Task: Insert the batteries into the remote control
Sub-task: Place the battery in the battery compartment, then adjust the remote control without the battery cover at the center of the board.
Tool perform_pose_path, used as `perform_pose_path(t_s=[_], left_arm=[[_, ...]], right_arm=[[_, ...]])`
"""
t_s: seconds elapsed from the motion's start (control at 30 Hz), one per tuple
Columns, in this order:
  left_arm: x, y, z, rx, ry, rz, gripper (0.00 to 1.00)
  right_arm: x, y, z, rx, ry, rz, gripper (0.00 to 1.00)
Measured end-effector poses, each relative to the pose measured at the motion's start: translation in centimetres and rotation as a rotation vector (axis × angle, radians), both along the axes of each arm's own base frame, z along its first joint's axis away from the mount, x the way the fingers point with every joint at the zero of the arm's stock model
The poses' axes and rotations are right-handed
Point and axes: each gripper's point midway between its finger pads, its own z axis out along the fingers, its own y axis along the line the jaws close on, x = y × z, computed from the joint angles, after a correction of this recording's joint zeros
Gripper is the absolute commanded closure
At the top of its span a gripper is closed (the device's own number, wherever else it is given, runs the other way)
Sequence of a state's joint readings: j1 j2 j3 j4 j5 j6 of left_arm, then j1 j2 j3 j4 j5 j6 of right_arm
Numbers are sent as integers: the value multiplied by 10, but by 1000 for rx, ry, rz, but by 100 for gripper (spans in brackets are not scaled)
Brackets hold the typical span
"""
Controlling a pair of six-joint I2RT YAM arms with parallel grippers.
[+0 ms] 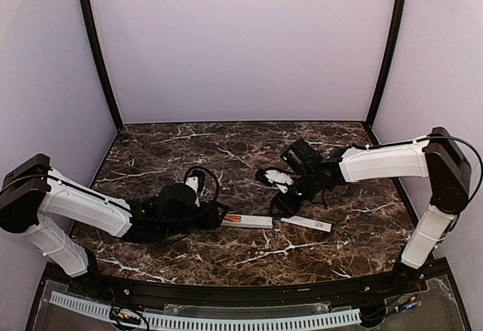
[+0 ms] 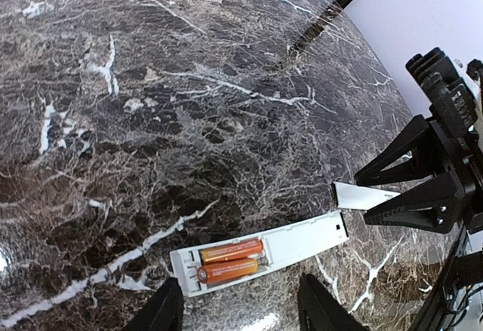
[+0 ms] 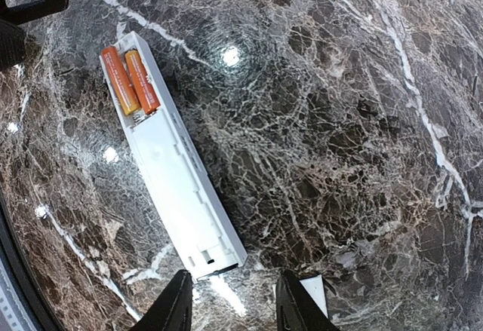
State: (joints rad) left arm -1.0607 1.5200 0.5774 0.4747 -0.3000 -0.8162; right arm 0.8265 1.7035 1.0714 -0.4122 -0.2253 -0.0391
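1. Dark marble table (image 1: pixel 189 259), white-veined, arm bases at its near edge.
2. Remote control (image 1: pixel 255 222) lies flat at mid-table, toward the near edge, battery recess facing up.
3. Both batteries (image 2: pixel 226 262) sit side by side in the recess at the remote's left end.
4. Left gripper (image 1: pixel 217 215) is low at that end, fingers apart, nothing between them.
5. Right gripper (image 1: pixel 281 209) is over the remote's other end, fingers spread, empty.
6. White cover strip (image 1: pixel 308 224) lies flat just beside that end.
7. Lilac walls (image 1: pixel 241 44) behind.

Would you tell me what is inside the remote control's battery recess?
Two orange batteries lie side by side in the recess of the remote control. Whatever lies beneath them is covered.
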Motion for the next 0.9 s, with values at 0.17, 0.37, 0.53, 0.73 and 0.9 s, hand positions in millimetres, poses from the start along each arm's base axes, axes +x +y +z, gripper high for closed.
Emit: perform_pose_path(t_s=[0.17,0.37,0.53,0.73,0.9], left_arm=[[6,-6,14,89,-25,-77,50],[15,-12,17,143,-9,-175,52],[18,-2,1,172,48,-199,52],[20,5,-5,169,72,-205,51],[16,6,-9,164,89,-222,57]], right_arm=[[-5,1,-3,16,19,21,59],[-14,2,-7,36,40,58,53],[-17,9,-8,66,43,106,44],[-16,12,-27,44,56,141,42],[-17,15,-38,37,72,165,48]])
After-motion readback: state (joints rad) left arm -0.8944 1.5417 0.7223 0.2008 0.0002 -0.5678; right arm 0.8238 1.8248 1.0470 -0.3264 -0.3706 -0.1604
